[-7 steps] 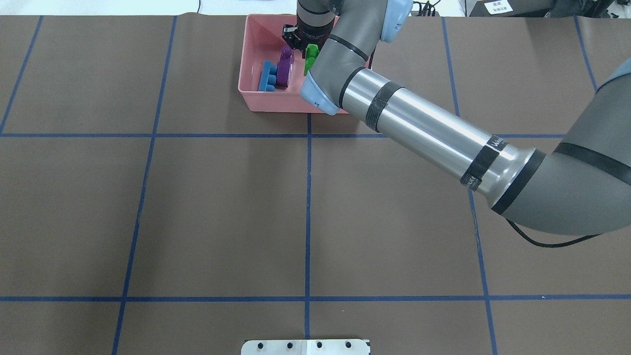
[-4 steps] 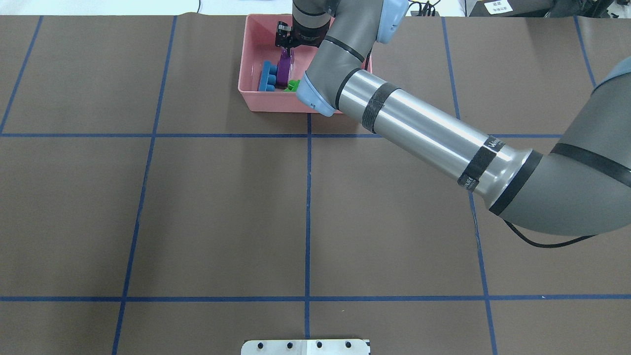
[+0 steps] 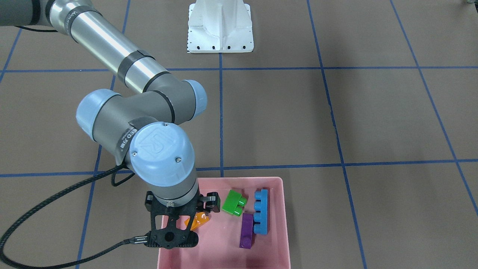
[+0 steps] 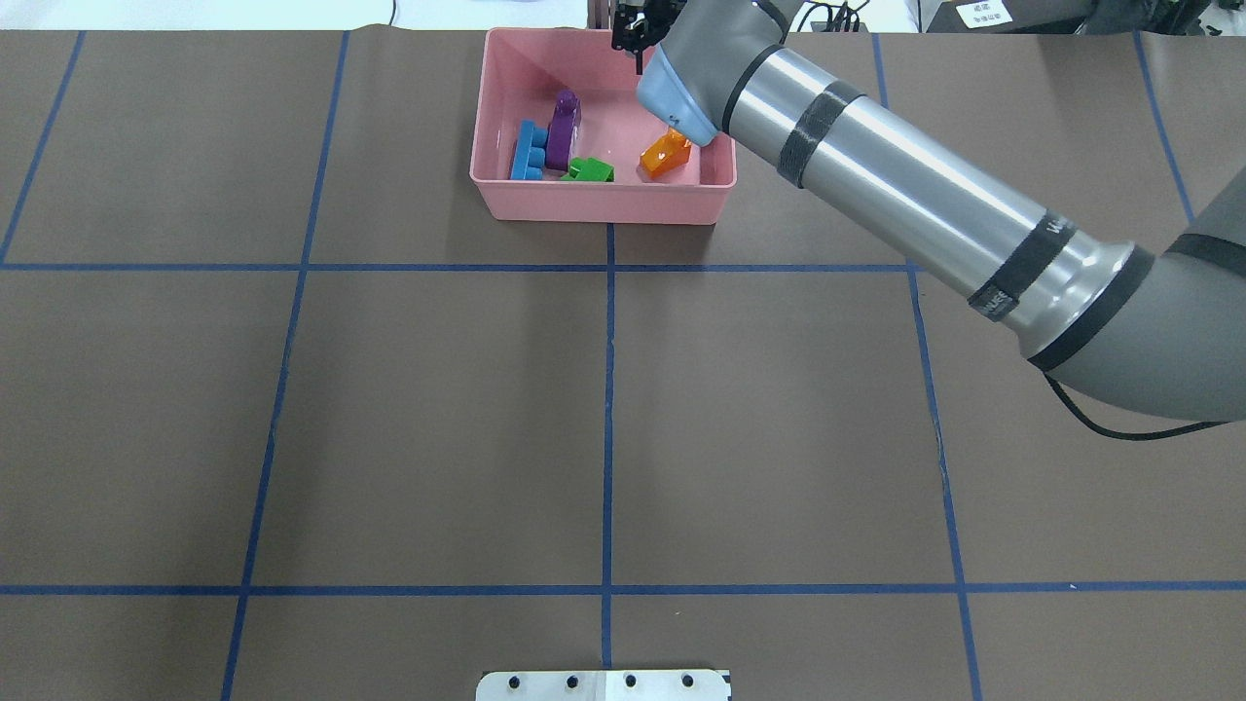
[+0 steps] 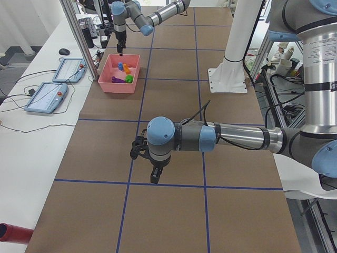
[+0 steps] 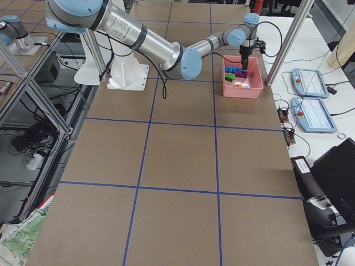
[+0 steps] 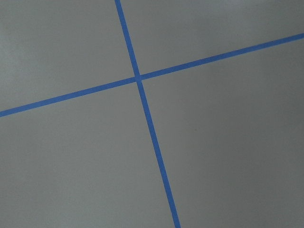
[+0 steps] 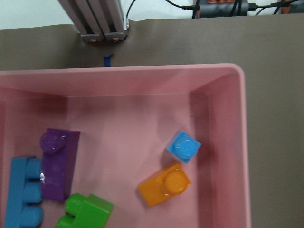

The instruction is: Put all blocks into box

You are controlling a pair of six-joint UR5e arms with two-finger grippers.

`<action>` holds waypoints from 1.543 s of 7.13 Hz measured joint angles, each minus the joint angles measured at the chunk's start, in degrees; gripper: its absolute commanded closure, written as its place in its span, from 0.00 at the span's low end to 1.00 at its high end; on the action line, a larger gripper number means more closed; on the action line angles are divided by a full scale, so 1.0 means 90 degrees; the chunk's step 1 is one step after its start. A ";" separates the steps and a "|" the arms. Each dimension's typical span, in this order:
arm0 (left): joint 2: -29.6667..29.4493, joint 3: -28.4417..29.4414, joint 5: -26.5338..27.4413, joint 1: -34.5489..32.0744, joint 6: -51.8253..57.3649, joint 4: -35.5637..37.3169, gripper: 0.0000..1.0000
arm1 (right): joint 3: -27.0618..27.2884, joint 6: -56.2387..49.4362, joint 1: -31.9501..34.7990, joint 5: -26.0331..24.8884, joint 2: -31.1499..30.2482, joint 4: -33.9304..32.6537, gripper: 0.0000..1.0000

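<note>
The pink box (image 4: 599, 204) stands at the far middle of the table. In it lie the long blue brick (image 4: 528, 154), the purple sloped brick (image 4: 563, 131), the green brick (image 4: 589, 171) and the orange brick (image 4: 665, 154). The tiny blue cube (image 8: 183, 147) shows in the right wrist view, next to the orange brick (image 8: 165, 184). My right gripper (image 4: 631, 29) hangs empty and open above the box's far right part. My left gripper (image 5: 152, 176) shows only in the exterior left view, over bare table near a tape cross; I cannot tell if it is open or shut.
The white metal base (image 4: 604, 684) sits at the near table edge. Blue tape lines (image 4: 608, 409) cross the brown mat. Metal posts (image 8: 97, 21) stand just beyond the box's far wall.
The green brick left my right gripper and now lies in the box beside the purple brick. The right gripper has moved up and toward the box's far right corner.
</note>
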 measured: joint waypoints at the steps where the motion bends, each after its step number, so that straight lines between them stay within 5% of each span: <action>1: 0.0023 0.0011 0.0023 0.0003 -0.0029 0.0009 0.00 | 0.0507 -0.0681 0.0353 0.0290 -0.0491 -0.0309 0.00; 4: 0.0022 0.0060 0.0106 0.0010 -0.0333 0.0010 0.00 | 0.1661 -0.3022 0.1666 0.1180 -0.2315 -0.0483 0.00; 7: -0.0018 0.0166 0.0018 0.0010 -0.0370 -0.0009 0.00 | 0.2675 -0.5123 0.2809 0.1442 -0.4189 -0.0499 0.00; 11: 0.0027 0.0168 0.0005 0.0004 -0.0341 -0.0006 0.00 | 0.5111 -0.5678 0.3384 0.1394 -0.7065 -0.0567 0.00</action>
